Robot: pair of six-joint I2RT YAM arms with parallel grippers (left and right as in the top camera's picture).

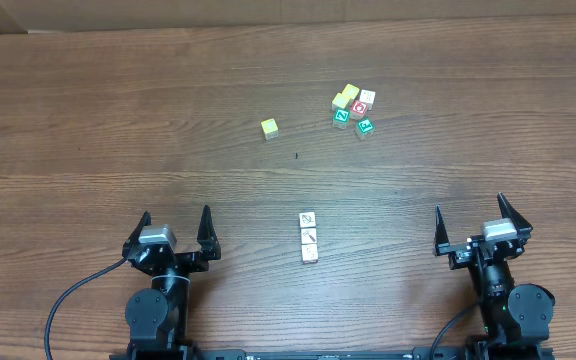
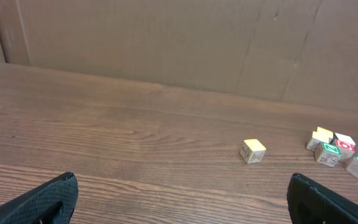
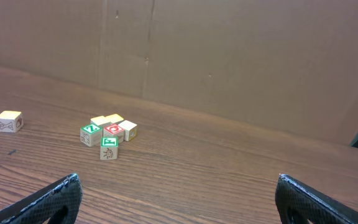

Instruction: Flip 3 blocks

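Observation:
Three small pale blocks with dark drawn marks stand in a short column near the table's front middle: the far one (image 1: 308, 220), the middle one (image 1: 309, 237) and the near one (image 1: 310, 254). They appear only in the overhead view. My left gripper (image 1: 176, 229) stands open well to their left, my right gripper (image 1: 468, 223) open well to their right. In the left wrist view the left gripper (image 2: 182, 196) has only bare wood between its fingers. The right gripper (image 3: 178, 194) in the right wrist view likewise holds nothing.
A lone yellow cube (image 1: 269, 128) (image 2: 253, 150) (image 3: 9, 121) lies at mid-table. A cluster of yellow, red and green letter cubes (image 1: 354, 109) (image 2: 339, 151) (image 3: 107, 137) sits further right. A cardboard wall (image 2: 166, 43) backs the table's far edge.

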